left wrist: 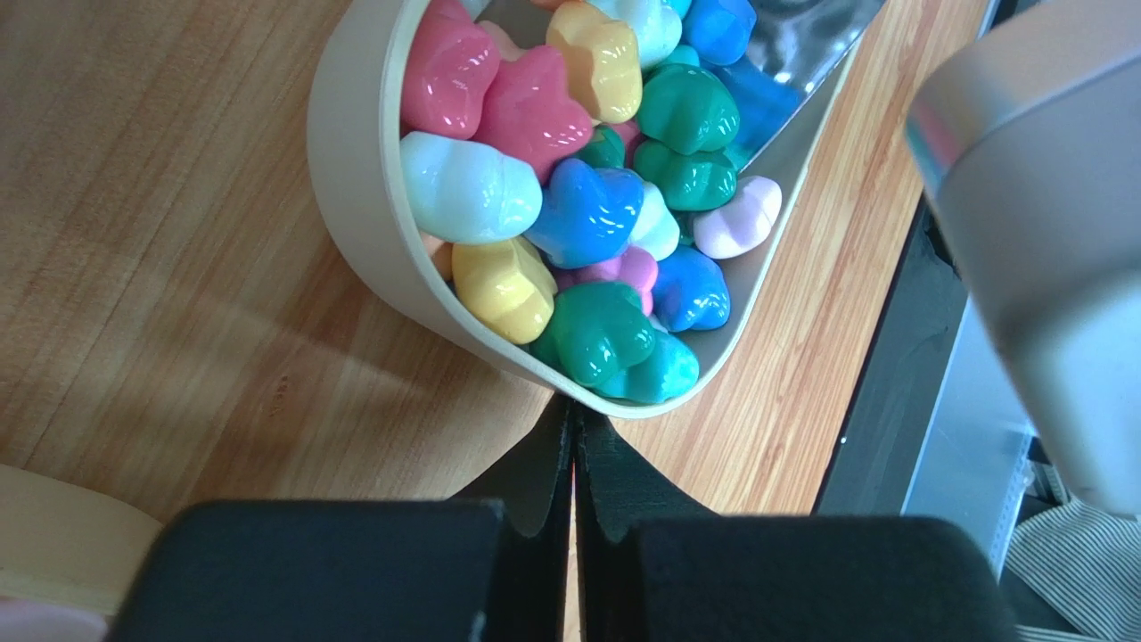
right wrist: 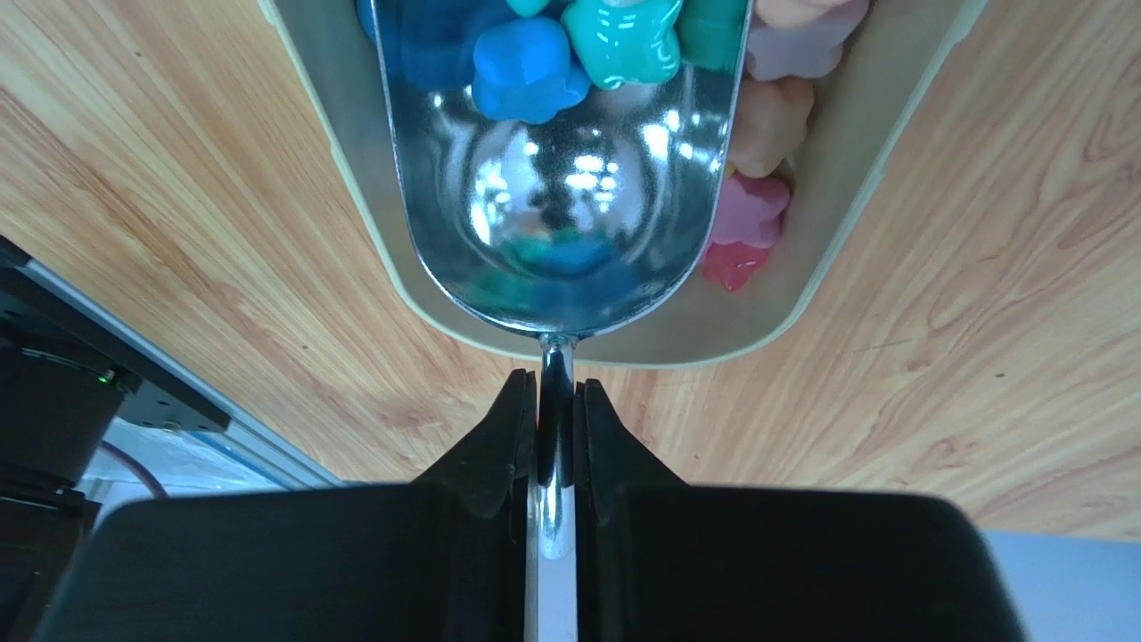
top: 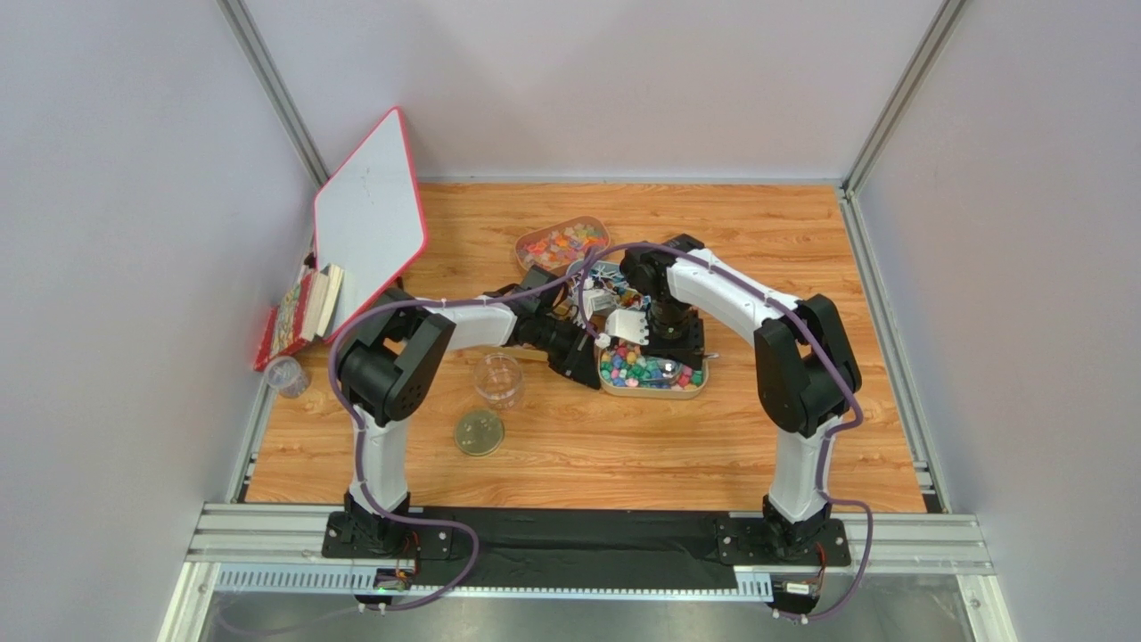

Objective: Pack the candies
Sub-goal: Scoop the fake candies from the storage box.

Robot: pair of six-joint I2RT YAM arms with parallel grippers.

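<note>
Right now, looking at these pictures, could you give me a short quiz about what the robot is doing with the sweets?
1. True or false: the right gripper is shut on the handle of the metal scoop.
2. Where is the scoop's bowl? A) on bare wood B) in the tray of candies C) held high above everything
3. Fill in: the left gripper is ____ (open/shut).
Key: 1 true; 2 B; 3 shut.
</note>
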